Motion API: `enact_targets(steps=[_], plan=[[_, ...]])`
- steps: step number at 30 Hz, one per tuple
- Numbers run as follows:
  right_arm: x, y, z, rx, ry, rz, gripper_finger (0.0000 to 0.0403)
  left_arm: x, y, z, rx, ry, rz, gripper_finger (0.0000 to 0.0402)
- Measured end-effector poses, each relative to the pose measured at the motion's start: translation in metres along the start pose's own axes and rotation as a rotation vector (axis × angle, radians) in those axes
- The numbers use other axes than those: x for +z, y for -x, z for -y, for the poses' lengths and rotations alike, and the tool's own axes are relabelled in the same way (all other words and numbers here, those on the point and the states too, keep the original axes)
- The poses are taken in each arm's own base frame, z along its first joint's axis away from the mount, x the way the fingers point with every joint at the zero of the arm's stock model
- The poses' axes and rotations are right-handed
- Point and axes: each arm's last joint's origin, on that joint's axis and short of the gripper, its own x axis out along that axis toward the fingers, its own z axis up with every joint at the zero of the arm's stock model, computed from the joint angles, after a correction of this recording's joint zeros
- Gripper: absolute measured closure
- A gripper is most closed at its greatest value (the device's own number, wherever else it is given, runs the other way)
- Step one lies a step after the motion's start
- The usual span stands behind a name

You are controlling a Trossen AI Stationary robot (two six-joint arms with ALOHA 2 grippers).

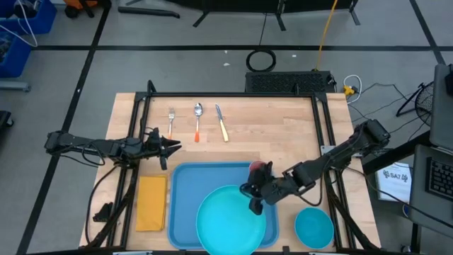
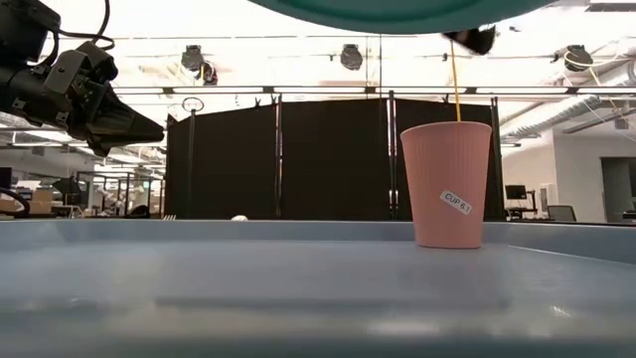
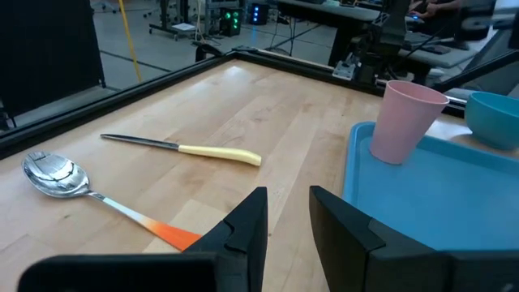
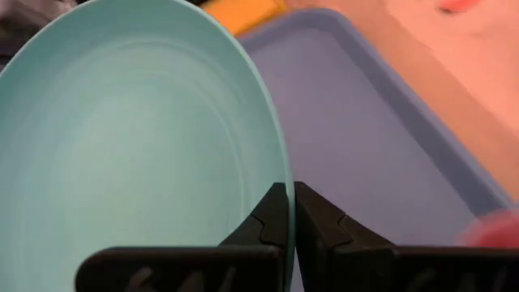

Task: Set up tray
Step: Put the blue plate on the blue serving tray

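Note:
The light-blue tray (image 1: 185, 185) lies at the table's near middle. A pink cup (image 1: 260, 168) stands upright in its far right corner, also in the low view (image 2: 445, 184). My right gripper (image 1: 253, 204) is over the tray's right part, shut on a round teal plate (image 1: 228, 223), whose underside fills the top of the low view (image 2: 397, 12). My left gripper (image 1: 171, 147) hovers open above bare table just beyond the tray's far left corner, near the spoon (image 3: 57, 177) and touching nothing. My right gripper holds the teal plate by its rim (image 4: 281, 174) on the plate's far right side, pinched between the two fingers. The fingers come from the table's right, slanting down. The plate is lifted clear above the tray floor (image 4: 381, 154), roughly level.
A fork (image 1: 170, 122), spoon (image 1: 198, 119) and yellow-handled knife (image 1: 221, 122) lie side by side on the wood beyond the tray. A yellow napkin (image 1: 151, 202) lies left of the tray. A teal bowl (image 1: 313, 227) sits to its right, near the table's near edge.

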Motion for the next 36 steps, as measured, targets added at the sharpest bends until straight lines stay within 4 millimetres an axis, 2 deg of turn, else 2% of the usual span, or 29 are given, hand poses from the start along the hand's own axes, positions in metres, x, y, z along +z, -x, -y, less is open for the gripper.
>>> enact_targets(steps=[3,8,12,18,23,28,36], plan=[[-0.006,0.012,-0.005,-0.071,-0.040,-0.037,0.0403,0.000,0.000,0.000,0.000,0.000,0.000,0.0304],[-0.023,0.020,-0.008,-0.123,-0.125,-0.094,0.0403,0.000,0.000,0.000,0.000,0.000,0.001,0.0304],[-0.036,0.020,-0.008,-0.176,-0.174,-0.151,0.0403,0.000,0.000,0.000,0.000,0.001,0.001,0.0304],[-0.049,0.013,-0.013,-0.167,-0.227,-0.245,0.0403,0.000,0.000,0.000,0.000,0.002,0.000,0.0304],[-0.053,0.014,-0.017,-0.150,-0.278,-0.271,0.0403,0.000,0.000,0.000,0.000,0.002,0.000,0.0304],[-0.055,0.015,-0.014,-0.180,-0.315,-0.307,0.0403,0.000,0.000,0.000,-0.001,0.002,0.001,0.0304],[-0.071,0.011,0.005,-0.315,-0.359,-0.363,0.0403,0.000,0.000,0.000,0.000,0.001,0.000,0.0304]])
